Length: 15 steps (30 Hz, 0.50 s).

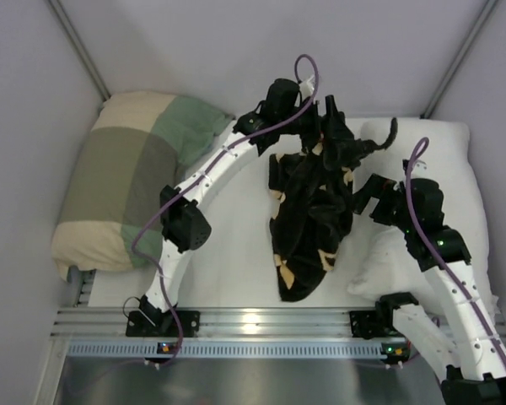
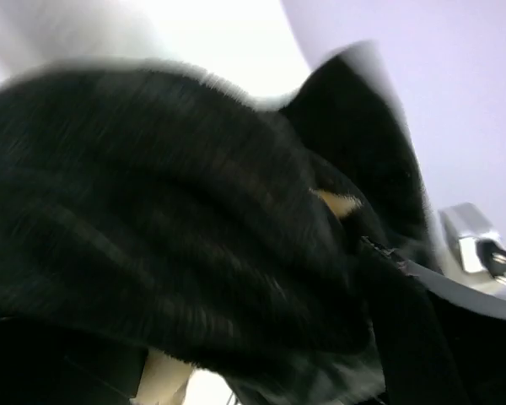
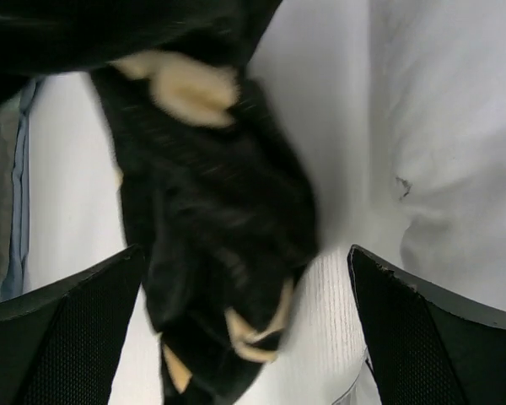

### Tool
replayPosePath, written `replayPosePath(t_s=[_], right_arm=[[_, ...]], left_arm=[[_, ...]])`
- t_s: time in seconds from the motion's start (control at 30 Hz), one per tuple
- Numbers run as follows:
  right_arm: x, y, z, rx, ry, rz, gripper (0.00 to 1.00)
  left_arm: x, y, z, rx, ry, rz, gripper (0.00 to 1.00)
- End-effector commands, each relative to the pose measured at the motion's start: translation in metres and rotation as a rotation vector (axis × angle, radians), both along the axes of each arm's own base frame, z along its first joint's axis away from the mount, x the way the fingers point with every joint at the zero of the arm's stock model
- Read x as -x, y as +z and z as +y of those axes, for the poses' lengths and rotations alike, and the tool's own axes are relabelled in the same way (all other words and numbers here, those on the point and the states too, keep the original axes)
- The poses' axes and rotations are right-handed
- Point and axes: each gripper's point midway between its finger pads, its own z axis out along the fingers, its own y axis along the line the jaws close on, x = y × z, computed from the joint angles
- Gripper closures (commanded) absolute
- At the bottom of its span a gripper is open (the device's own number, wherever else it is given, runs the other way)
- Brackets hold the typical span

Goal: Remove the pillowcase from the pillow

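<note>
From the top view, the pillowcase [image 1: 312, 211] lies crumpled in a long dark heap in the middle of the white table [image 1: 236, 253], its length running from near to far. The pillow [image 1: 443, 156] lies bare just to its right. The far end of the cover overlaps the pillow's far left corner, with a thin strand trailing across it. A green and beige patchwork pillow [image 1: 126, 181] sits well apart at the far left. The left arm reaches across to the far end of the heap. The left fingers [image 1: 308, 114] are among the black folds there, but they stand wide open and hold no cloth. The right fingers [image 1: 363, 196] hang at the right edge of the heap, between it and the pillow.

The left wrist view is badly blurred. Black fabric [image 2: 169, 219] fills over half of it, with two tan motifs [image 2: 337, 202] showing.

In the right wrist view, both fingers stand spread wide at the lower corners. A hanging fold of the pillowcase [image 3: 219, 219] is in the gap between them, gripped by neither. The pillow [image 3: 455, 143] is to the right, with a tiny dark speck on it.
</note>
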Motion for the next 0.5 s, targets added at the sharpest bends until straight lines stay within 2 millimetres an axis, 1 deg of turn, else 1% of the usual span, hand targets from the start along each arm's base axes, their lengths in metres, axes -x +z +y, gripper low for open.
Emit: replayPosePath(t_s=[0.0, 0.03, 0.07, 0.1, 0.13, 0.17, 0.2, 0.23, 0.27, 0.3, 0.33, 0.37, 0.43, 0.47], right_arm=[[0.003, -0.005, 0.025, -0.016, 0.165, -0.007, 0.00], [0.002, -0.013, 0.029, -0.021, 0.185, 0.013, 0.01], [0.003, -0.025, 0.030, -0.022, 0.193, 0.041, 0.01], [0.000, -0.028, 0.032, -0.028, 0.199, 0.036, 0.00], [-0.001, -0.035, 0.035, -0.031, 0.206, 0.048, 0.00], [-0.001, -0.045, 0.036, -0.030, 0.211, 0.066, 0.01], [-0.005, -0.046, 0.038, -0.039, 0.206, 0.062, 0.00], [-0.005, -0.054, 0.042, -0.043, 0.215, 0.087, 0.01], [-0.006, -0.061, 0.045, -0.045, 0.223, 0.106, 0.01], [-0.007, -0.063, 0.049, -0.051, 0.226, 0.113, 0.01], [-0.008, -0.068, 0.059, -0.050, 0.249, 0.123, 0.01], [-0.008, -0.072, 0.064, -0.046, 0.258, 0.133, 0.01], [-0.012, -0.080, 0.076, -0.037, 0.260, 0.148, 0.00], [-0.006, -0.083, 0.092, -0.028, 0.303, 0.159, 0.01]], left_arm=[[-0.014, -0.055, 0.035, -0.135, 0.079, 0.146, 0.01], [-0.021, -0.069, 0.049, -0.189, 0.136, 0.124, 0.01], [-0.031, -0.063, 0.070, -0.232, 0.250, 0.079, 0.01], [-0.030, -0.091, 0.085, -0.306, 0.296, 0.103, 0.01], [-0.031, -0.094, 0.097, -0.344, 0.333, 0.075, 0.01], [-0.027, -0.078, 0.110, -0.345, 0.375, 0.042, 0.01], [-0.029, -0.080, 0.123, -0.379, 0.437, 0.027, 0.01], [-0.022, -0.095, 0.135, -0.421, 0.459, 0.045, 0.01], [-0.014, -0.075, 0.148, -0.407, 0.491, 0.014, 0.01], [-0.015, -0.077, 0.165, -0.445, 0.566, 0.002, 0.01], [-0.006, -0.090, 0.177, -0.480, 0.588, 0.025, 0.01], [0.005, -0.070, 0.189, -0.450, 0.610, 0.000, 0.01], [0.020, -0.069, 0.201, -0.436, 0.641, 0.025, 0.01], [0.040, -0.068, 0.215, -0.416, 0.656, 0.038, 0.01]])
